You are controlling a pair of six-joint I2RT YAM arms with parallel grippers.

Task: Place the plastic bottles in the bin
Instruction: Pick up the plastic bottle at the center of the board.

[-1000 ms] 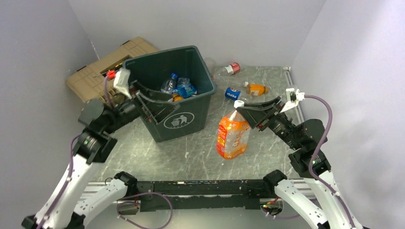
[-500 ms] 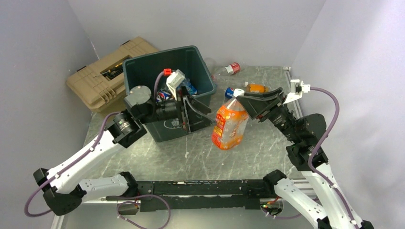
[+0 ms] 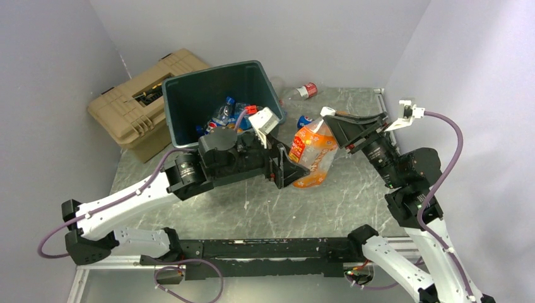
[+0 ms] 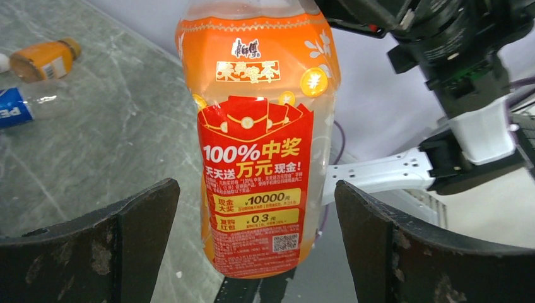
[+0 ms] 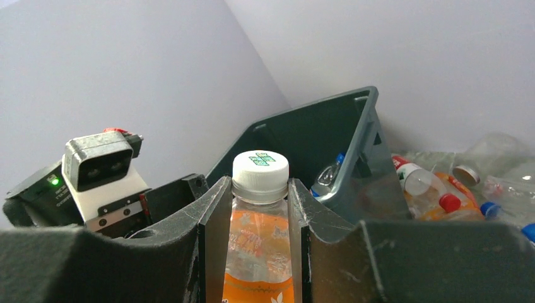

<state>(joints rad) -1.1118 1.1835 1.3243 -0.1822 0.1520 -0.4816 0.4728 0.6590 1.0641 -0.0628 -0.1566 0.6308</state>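
My right gripper (image 3: 333, 121) is shut on the neck of a large orange bottle (image 3: 312, 154) with a white cap (image 5: 260, 168) and a red and orange label (image 4: 255, 183). It holds the bottle in the air, tilted, just right of the dark green bin (image 3: 189, 104). My left gripper (image 3: 291, 172) is open, its fingers (image 4: 110, 243) on either side of the bottle's lower body without touching it. Several bottles (image 3: 222, 113) lie inside the bin. More bottles lie on the table behind: a red-labelled one (image 3: 307, 89), a blue-labelled one (image 4: 22, 107) and an orange one (image 4: 44, 58).
A tan ribbed hard case (image 3: 135, 101) stands left of the bin against the wall. Grey walls close in the table on three sides. The left arm (image 3: 158, 186) stretches across the front of the bin.
My right gripper has lifted the large orange bottle up and back. My left arm has swung from the bin's left side across its front to the bottle.
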